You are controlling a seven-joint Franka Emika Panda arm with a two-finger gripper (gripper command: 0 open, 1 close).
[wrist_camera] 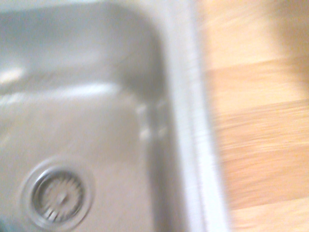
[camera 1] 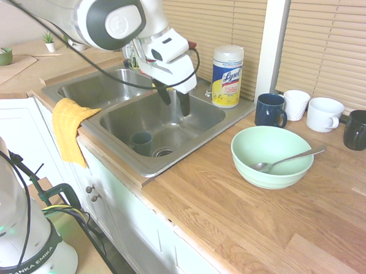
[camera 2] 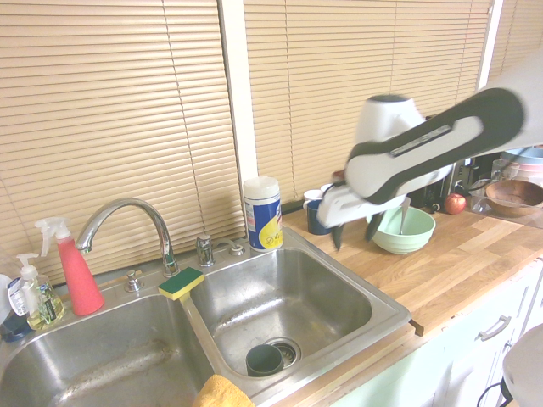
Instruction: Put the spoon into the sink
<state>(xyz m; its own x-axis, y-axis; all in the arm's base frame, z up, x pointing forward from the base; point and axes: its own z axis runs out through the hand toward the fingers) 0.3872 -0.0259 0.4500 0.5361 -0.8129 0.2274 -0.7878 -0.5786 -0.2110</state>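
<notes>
With the mint-green bowl (camera 1: 272, 160) as the clock's center in the first exterior view, and twelve at the picture's top, the spoon (camera 1: 285, 160) lies inside it, its oval end toward eight o'clock and its handle crossing the rim near three. The wooden counter (camera 1: 237, 232) carries the bowl. Beyond it stand a black mug (camera 1: 359, 131) between two and three, a white mug (camera 1: 324, 115) at two, a white cup (camera 1: 296, 105) at one and a navy mug (camera 1: 270, 111) at twelve. Toward nine, a small grey-blue cup (camera 1: 141, 143) sits in the sink (camera 1: 194, 123), beside the drain (camera 1: 163, 152). The gripper (camera 1: 176, 109) hangs in the air toward ten, its fingers wide apart and holding nothing. Farther back, toward eleven, stands the Lysol canister (camera 1: 228, 78).
</notes>
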